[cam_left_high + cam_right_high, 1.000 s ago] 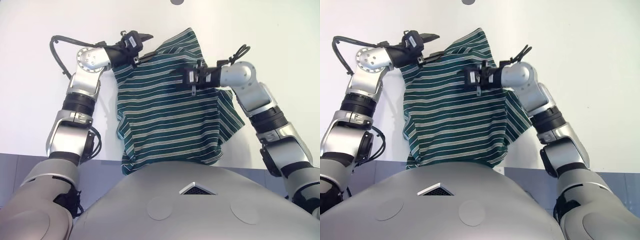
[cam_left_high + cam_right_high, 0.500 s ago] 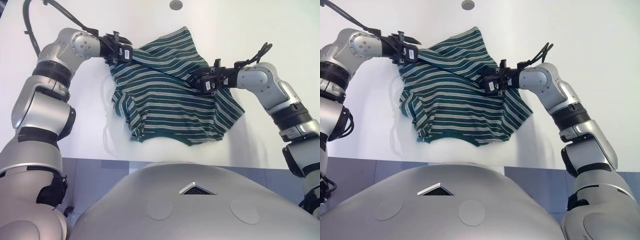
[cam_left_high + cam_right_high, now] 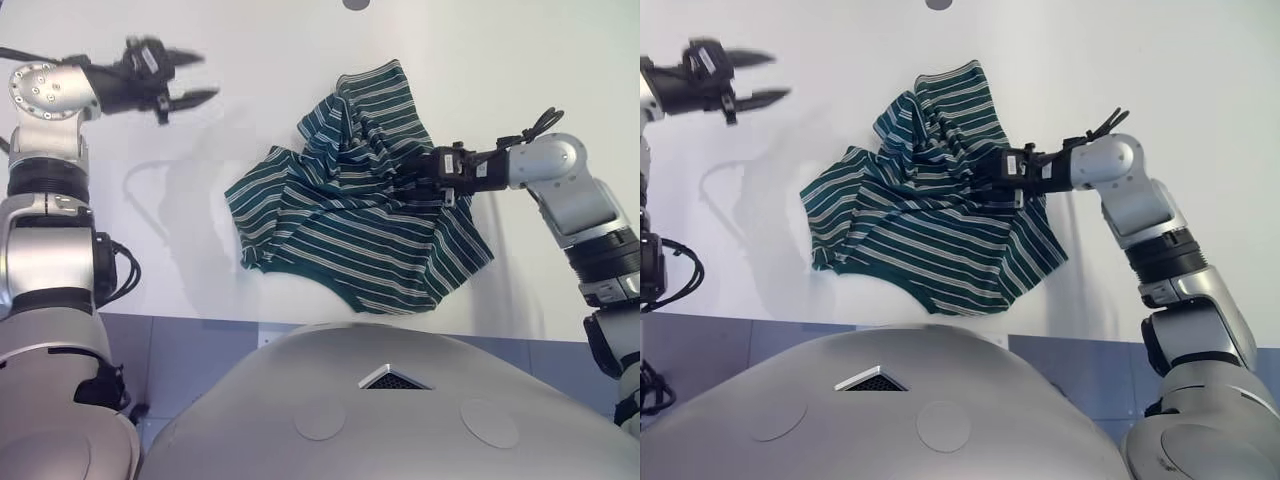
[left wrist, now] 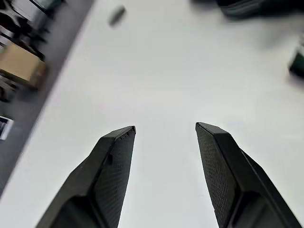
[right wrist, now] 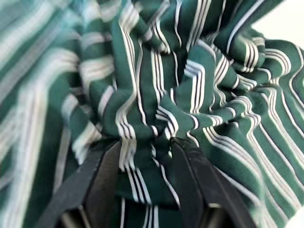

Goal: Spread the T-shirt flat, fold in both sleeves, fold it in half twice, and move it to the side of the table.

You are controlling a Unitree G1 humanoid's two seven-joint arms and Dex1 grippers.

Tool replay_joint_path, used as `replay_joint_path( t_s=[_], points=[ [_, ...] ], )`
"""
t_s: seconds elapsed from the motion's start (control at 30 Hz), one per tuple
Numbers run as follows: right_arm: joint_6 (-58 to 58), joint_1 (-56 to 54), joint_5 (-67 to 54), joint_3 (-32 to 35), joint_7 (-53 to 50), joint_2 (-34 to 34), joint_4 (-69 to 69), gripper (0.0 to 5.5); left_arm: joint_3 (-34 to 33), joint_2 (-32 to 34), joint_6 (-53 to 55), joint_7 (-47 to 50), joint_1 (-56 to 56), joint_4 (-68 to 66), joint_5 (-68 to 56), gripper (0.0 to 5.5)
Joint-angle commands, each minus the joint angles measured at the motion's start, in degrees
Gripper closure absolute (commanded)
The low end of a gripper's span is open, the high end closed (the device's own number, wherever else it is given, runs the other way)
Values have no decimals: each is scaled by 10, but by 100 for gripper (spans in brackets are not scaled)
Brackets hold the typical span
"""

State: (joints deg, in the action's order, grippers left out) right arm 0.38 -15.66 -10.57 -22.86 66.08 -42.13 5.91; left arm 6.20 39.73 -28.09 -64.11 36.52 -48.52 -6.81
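The dark green, white-striped cotton T-shirt lies crumpled on the white table, its sleeves sticking out left and right. The right gripper pinches a bunch at the shirt's right side. The left gripper hovers well left of the shirt, jaws apart and empty.

Likely robot lab or test room, not home. Plain white table, wide and flat, with small grey round plug at its 12 o'clock edge. Smooth grey floor past table edge at 6 o'clock. Beyond table's side, brown cardboard box and dark equipment, blurred, kind not clear.
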Motion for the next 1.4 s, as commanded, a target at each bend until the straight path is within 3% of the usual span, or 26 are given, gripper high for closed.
replay_joint_path(
  t_s=[0.03,0.17,0.37,0.5,0.6,0.8,0.93,1.07,1.2,1.3,1.4],
  points=[
    [63,-90,-98,102,29,5,17,359,16,-96,104,89,-125,339,-65,317],
    [36,-210,-40,124,-67,69,161,359,114,-89,82,149,-239,348,126,317],
    [-124,-249,181,9,-228,169,361,359,121,-47,110,159,-325,404,162,317],
    [-210,-229,310,-71,-274,154,454,359,121,-35,102,214,-312,355,216,317],
    [-208,-251,418,-125,-406,130,558,359,107,-42,104,242,-319,336,205,317],
    [-133,-283,406,-78,-560,156,670,359,77,-46,106,258,-343,331,164,317],
    [-181,-281,355,-29,-516,172,655,359,41,-66,118,242,-350,356,73,317],
    [-239,-253,202,67,-328,173,540,359,-4,-59,161,184,-374,425,-49,317],
    [-181,-219,94,123,-220,165,363,359,-91,-77,252,155,-335,527,-249,317],
    [-110,-156,63,80,-167,205,214,359,-109,-114,274,215,-204,471,-244,317],
    [-113,-106,165,-28,-170,232,204,359,-64,-145,225,265,-71,326,-122,317]
  ],
)
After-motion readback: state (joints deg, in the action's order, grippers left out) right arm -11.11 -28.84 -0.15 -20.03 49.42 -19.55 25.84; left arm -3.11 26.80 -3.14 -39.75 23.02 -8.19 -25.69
